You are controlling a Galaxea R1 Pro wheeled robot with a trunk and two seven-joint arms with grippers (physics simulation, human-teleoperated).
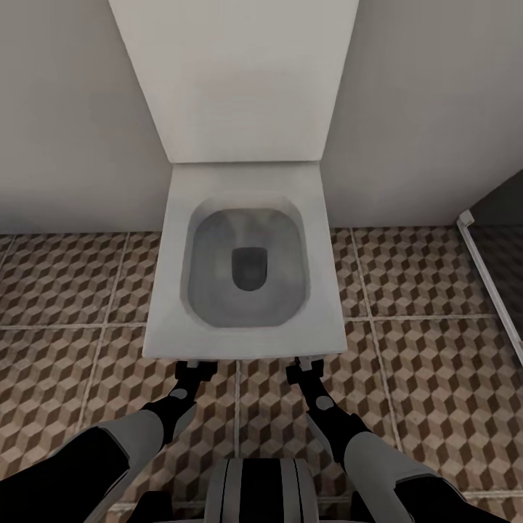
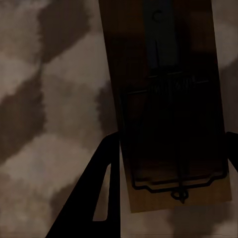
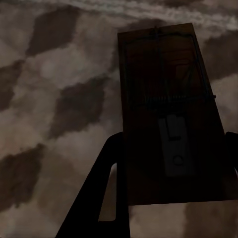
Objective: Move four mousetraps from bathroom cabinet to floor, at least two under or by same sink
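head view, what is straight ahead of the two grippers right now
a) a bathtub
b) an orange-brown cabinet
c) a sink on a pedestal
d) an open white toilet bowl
d: the left gripper and the right gripper sit low over the patterned bathroom floor, just short of the front rim of a white toilet whose lid is up against the wall.

In my left hand (image 2: 171, 148) I grip a brown trap (image 2: 168, 99) by its sides; my right hand (image 3: 171, 148) grips another trap (image 3: 171, 114), both above the cube-patterned floor (image 1: 65, 283).
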